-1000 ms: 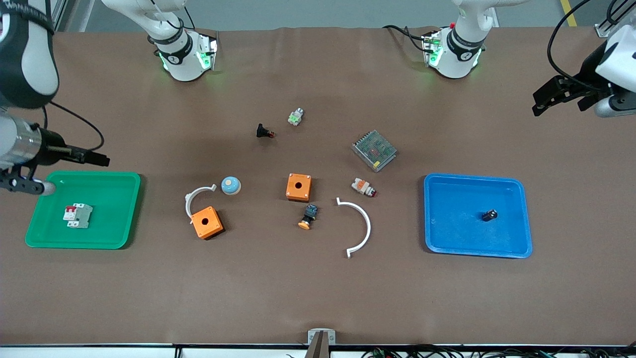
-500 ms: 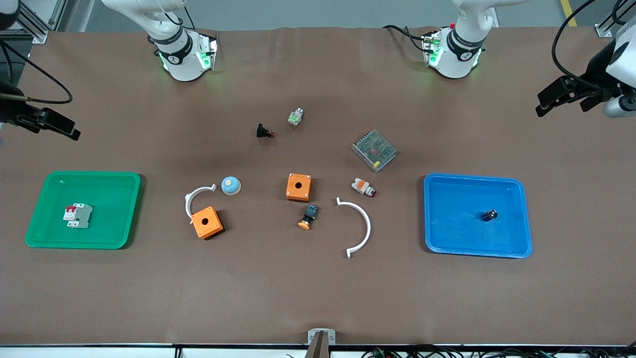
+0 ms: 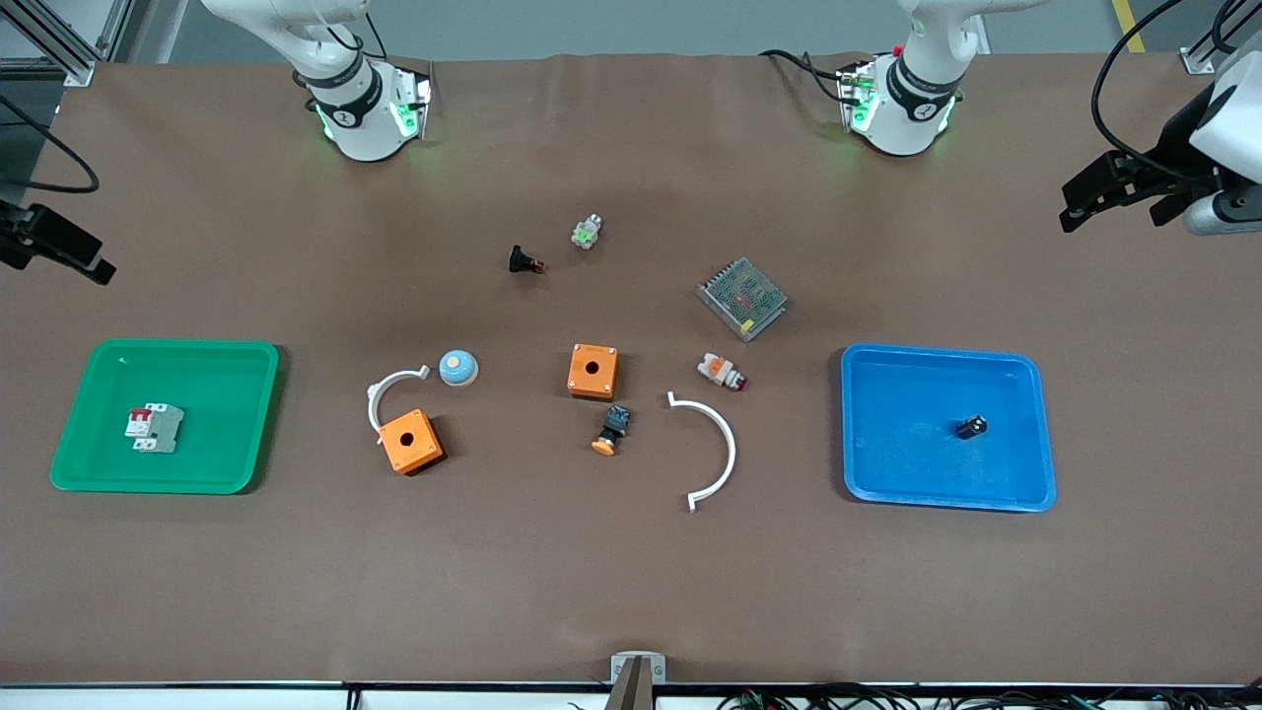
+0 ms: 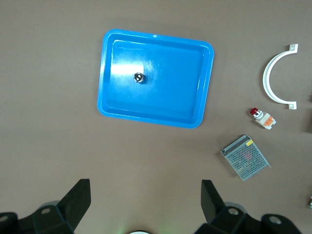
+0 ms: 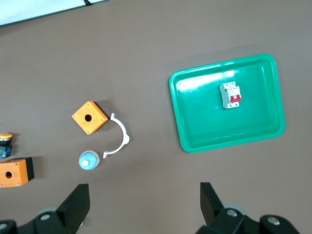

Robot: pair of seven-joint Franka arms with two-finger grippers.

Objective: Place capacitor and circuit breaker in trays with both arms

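Sitting rigid and light in their trays: capacitor (image 3: 971, 427) tiny, likely rollable; circuit breaker (image 3: 155, 428) grippable across flat sides; left gripper (image 4: 145, 202) and right gripper (image 5: 145, 204) hovering wide, empty.

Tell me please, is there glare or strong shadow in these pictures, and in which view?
Left wrist view: a pale glare patch on the blue tray floor beside the capacitor. Right wrist view: a broad pale glare streak inside the green tray, left of and above the circuit breaker. Front view: even light, with soft shadows along the trays' edges and a darker zone on the table at its middle.
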